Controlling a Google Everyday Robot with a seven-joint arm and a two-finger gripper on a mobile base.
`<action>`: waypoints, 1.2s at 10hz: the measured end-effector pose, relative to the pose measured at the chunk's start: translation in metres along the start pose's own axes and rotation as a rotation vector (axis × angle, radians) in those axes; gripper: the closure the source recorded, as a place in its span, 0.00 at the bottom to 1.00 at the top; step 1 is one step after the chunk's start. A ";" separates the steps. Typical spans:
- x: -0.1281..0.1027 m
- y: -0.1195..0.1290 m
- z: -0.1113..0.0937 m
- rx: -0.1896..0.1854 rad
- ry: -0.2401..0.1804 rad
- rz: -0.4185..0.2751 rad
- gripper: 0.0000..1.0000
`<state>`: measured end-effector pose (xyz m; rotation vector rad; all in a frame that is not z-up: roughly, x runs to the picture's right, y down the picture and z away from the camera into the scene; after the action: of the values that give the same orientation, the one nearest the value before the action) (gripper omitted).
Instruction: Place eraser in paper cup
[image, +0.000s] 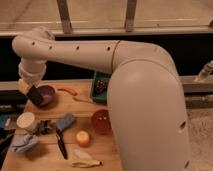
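My gripper (33, 91) hangs at the far left of the table, beside the left rim of the purple bowl (46, 94). It is shut on the eraser (36, 94), a dark block held at its tip above the table. The paper cup (26, 120), small and cream-white, stands on the table below and slightly left of the gripper, apart from it. The big white arm (140, 90) fills the right half of the view.
A red-orange bowl (101, 121) stands mid-table. A blue-grey block (65, 121), a black-handled knife (61, 142), an orange fruit (82, 138), a yellow peel (85, 161) and a blue cloth (22, 142) lie in front. A green tray (98, 87) and an orange stick (67, 91) are at the back.
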<state>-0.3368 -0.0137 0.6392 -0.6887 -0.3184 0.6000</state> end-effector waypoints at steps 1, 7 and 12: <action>-0.001 0.002 0.001 -0.001 0.000 -0.003 1.00; -0.005 0.018 0.051 -0.133 0.015 -0.033 1.00; -0.022 0.060 0.098 -0.272 -0.002 -0.111 1.00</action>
<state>-0.4237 0.0583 0.6688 -0.9254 -0.4417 0.4556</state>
